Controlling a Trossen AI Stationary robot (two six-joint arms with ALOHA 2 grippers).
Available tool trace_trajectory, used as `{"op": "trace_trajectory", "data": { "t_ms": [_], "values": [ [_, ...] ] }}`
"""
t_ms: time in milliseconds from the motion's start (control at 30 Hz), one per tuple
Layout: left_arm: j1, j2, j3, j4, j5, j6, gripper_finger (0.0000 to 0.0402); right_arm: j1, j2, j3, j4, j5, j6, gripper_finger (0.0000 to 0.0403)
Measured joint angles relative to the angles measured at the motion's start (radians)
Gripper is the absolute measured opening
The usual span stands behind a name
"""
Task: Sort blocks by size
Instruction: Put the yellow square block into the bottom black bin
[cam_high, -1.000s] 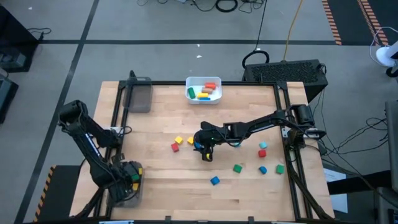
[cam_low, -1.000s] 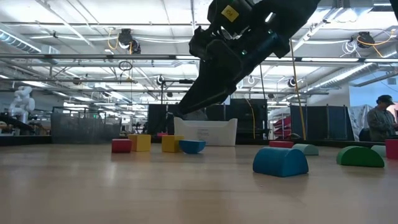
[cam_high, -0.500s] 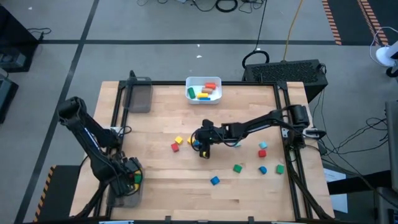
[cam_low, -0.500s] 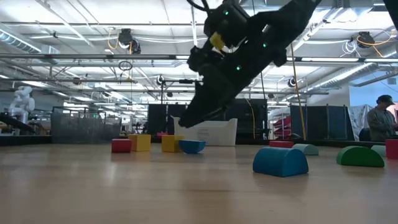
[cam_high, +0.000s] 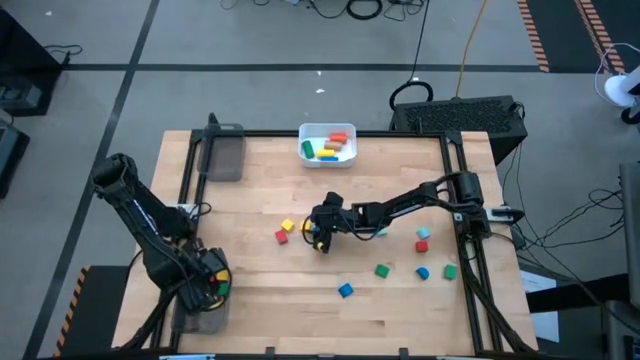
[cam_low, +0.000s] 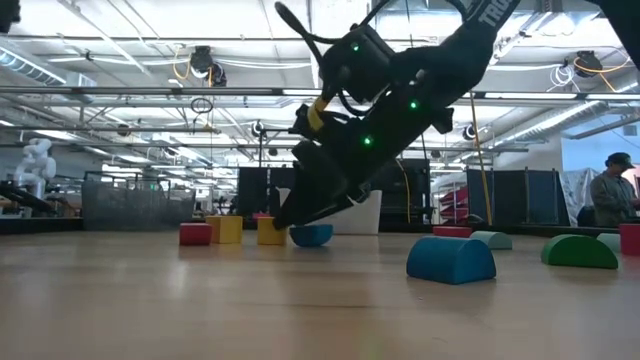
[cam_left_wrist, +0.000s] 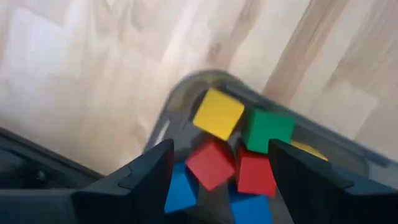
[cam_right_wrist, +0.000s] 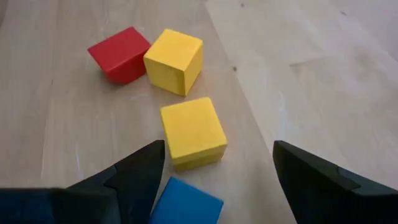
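High view: I log the left gripper over the grey tray at the table's near-left corner; the right gripper sits mid-table by yellow and red blocks.

Low view: right arm leans down toward a yellow block and blue piece.

Left wrist: fingers apart, empty, above cubes in the tray.

Right wrist: fingers spread, empty; yellow cube between.

The worktop is pale, smooth wood with visible grain; the painted blocks look matt; the tray is clear plastic.
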Motion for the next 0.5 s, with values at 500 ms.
{"op": "trace_trajectory", "data": {
  "t_ms": [500],
  "values": [
    [0.002,0.004,0.081,-0.01,-0.499,0.104,0.0262,-0.006,0.069,0.001,0.11,-0.104,-0.068,0.0263]
  ]
}}
